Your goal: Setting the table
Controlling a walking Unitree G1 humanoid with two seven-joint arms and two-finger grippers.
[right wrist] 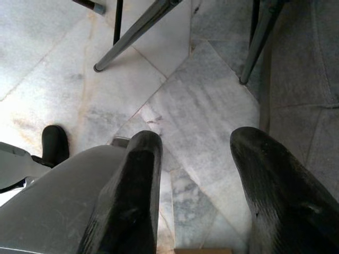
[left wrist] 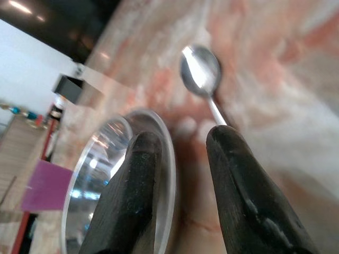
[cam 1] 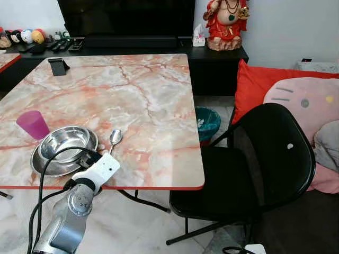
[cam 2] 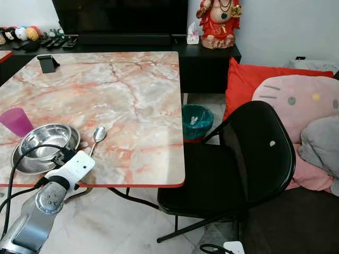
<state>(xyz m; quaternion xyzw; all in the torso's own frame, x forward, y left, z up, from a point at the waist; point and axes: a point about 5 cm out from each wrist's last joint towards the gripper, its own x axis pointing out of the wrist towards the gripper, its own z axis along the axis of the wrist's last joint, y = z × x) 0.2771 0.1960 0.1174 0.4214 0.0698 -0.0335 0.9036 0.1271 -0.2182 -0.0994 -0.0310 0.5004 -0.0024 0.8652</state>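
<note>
Lying bowl-end away from the left fingers (left wrist: 233, 185), spoon (cam 1: 114, 138) beside bowl (cam 1: 66, 144).

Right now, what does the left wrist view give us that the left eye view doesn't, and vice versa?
Left wrist alone: the left gripper, open and holding nothing, with its right-hand black finger in front of the steel spoon's handle.
Left eye alone: the black folding chair, teal waste bin, red cushion, red figurine.
Both: spoon, stacked steel bowl and plate, purple plastic cup, marble-pattern table.
</note>
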